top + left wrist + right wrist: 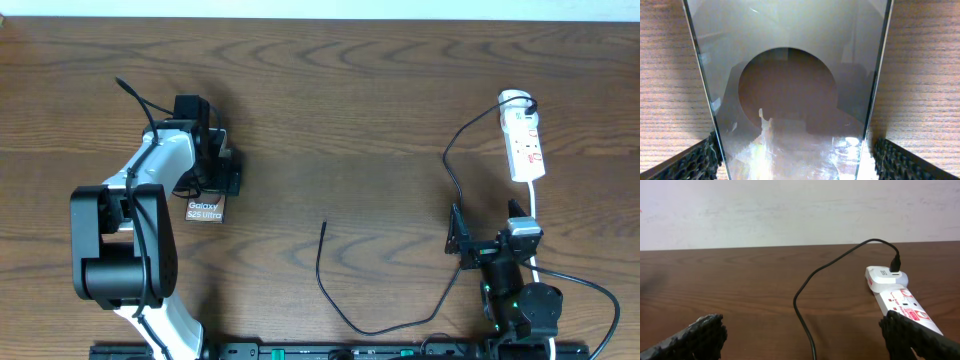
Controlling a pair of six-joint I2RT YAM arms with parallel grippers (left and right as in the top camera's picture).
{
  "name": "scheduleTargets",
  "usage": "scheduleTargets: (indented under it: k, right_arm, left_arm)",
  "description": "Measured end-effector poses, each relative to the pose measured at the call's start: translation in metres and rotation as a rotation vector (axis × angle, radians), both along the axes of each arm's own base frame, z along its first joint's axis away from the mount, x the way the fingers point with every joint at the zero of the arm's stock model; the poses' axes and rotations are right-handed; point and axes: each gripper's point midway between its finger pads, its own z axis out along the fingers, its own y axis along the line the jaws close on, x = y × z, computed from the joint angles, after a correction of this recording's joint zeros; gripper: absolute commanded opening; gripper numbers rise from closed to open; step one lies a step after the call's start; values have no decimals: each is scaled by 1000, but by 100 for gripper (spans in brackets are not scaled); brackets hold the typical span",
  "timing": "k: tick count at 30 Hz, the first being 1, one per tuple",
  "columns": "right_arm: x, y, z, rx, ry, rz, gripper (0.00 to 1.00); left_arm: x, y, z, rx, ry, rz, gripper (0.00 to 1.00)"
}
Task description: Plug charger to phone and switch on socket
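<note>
The phone (204, 210) lies flat on the wooden table at the left, mostly hidden under my left arm; only its end with white lettering shows. In the left wrist view its glossy screen (790, 100) fills the middle of the frame. My left gripper (210, 185) (796, 160) is open and straddles the phone, one pad at each long edge. The charger (318, 270) is a thin black cable; its free tip lies mid-table, and it loops back to a white adapter on the socket (526, 145). My right gripper (460, 240) (802, 335) hangs open above the cable (805, 285), left of the socket (905, 305).
The white adapter (515, 99) (885, 276) sits at the socket's far end. The socket's white cord (535, 215) runs toward the right arm base. A pale wall (790, 210) rises behind the table's far edge.
</note>
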Motion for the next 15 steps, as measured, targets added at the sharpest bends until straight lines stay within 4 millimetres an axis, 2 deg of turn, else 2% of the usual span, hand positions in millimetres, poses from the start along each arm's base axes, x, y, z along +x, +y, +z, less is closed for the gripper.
scheduleTargets:
  k: [15]
  right_arm:
    - [0,0,0,0,0,0,99]
  left_arm:
    - [0,0,0,0,0,0,89]
